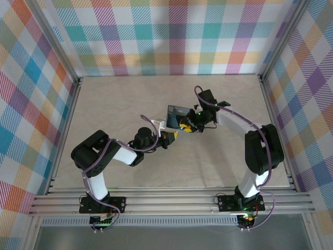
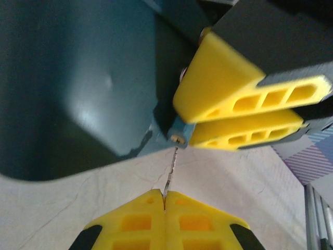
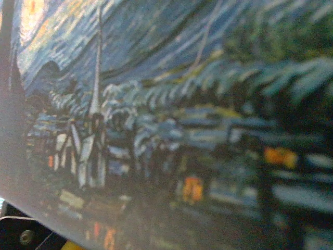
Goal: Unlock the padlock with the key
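Table [image 1: 130, 172]: pale, marbled top, plaid walls [image 1: 171, 36] on the left, far and right sides.

Left arm [image 1: 99, 156]: runs from its near-left base toward the middle of the table. Right arm [image 1: 263, 151]: rises from its near-right base, then bends left toward the same spot. The two wrists meet around mid-table, a little right of centre.

Padlock [image 1: 176, 112]: at that meeting point, between the two grippers, on the far side of the left one. In the left wrist view it is a small blue piece with a keyhole, beside a dark blue, round-cornered box with a dull sheen. In the right wrist view the box's face is very close and blurred: night sky, church spire, village, small orange lights. I cannot tell whether it rests on the table.

Right gripper [image 1: 191, 124]: clamped on the padlock from the right. In the left wrist view both of its yellow fingers [image 2: 234, 88] pinch the padlock beside the box.

Left gripper [image 1: 170, 136]: just near and left of the padlock. Its yellow fingers [image 2: 140, 219] are pressed together, pinching the key.

Key [image 2: 171, 166]: a thin, toothed metal blade standing out from between the left fingertips. It points at the padlock's keyhole. The tip reaches the keyhole; I cannot tell whether it has entered.
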